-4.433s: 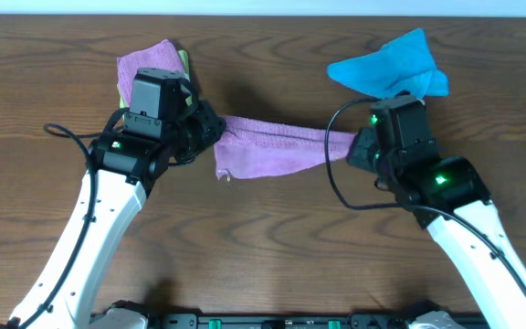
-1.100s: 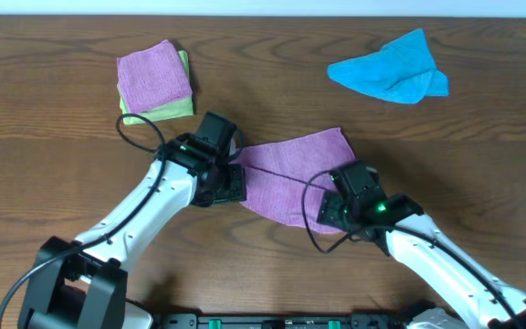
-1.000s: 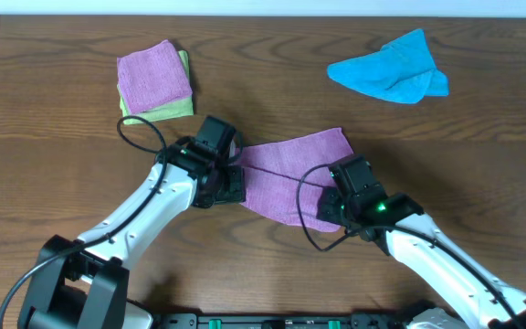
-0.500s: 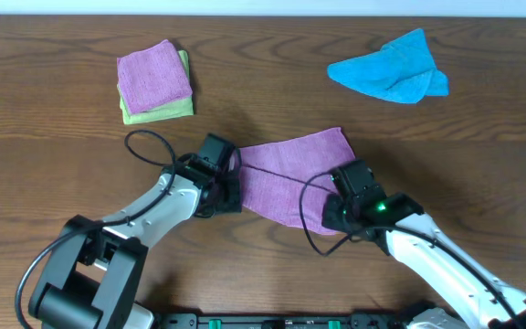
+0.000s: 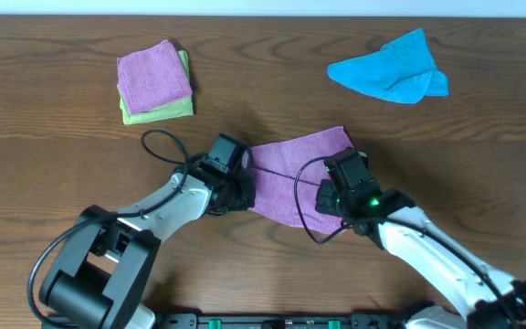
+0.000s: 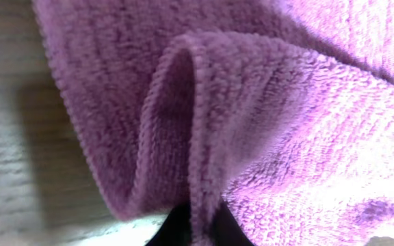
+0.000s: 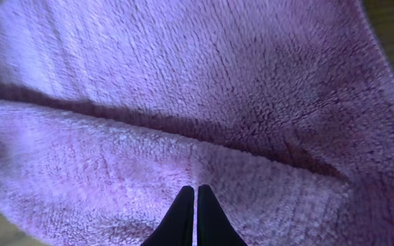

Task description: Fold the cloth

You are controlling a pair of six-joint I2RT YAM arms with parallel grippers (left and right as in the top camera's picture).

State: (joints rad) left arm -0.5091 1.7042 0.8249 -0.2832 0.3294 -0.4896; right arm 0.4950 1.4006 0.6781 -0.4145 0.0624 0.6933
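Softness and lightness were to be expected from the dull mauve-purple terry cloth [image 5: 292,169], which lay spread near the middle of the brown wooden table [image 5: 62,174], with a long crease seen across it. It was judged to be limp and not slippery, so that it would sag and drag if it was lifted at one point only. The corners or the edge of its near side were judged the best places to be taken.

At its left edge a raised ridge of the pile was pinched between the closed fingers of the left gripper [image 6: 200,229]. On the right, the right gripper [image 7: 195,195] was closed tight with its tips a little above the cloth. Whether a layer was caught there could not be told.

At the far left a folded pinker purple cloth [image 5: 153,78] was stacked on a yellow-green cloth [image 5: 159,111], well apart from the work. A thin black cable [image 5: 299,187] of the right arm was looped above the cloth and could be caught in a fold. At the far right a crumpled bright blue cloth [image 5: 391,71] lay well apart, so the fold was not hindered by it.
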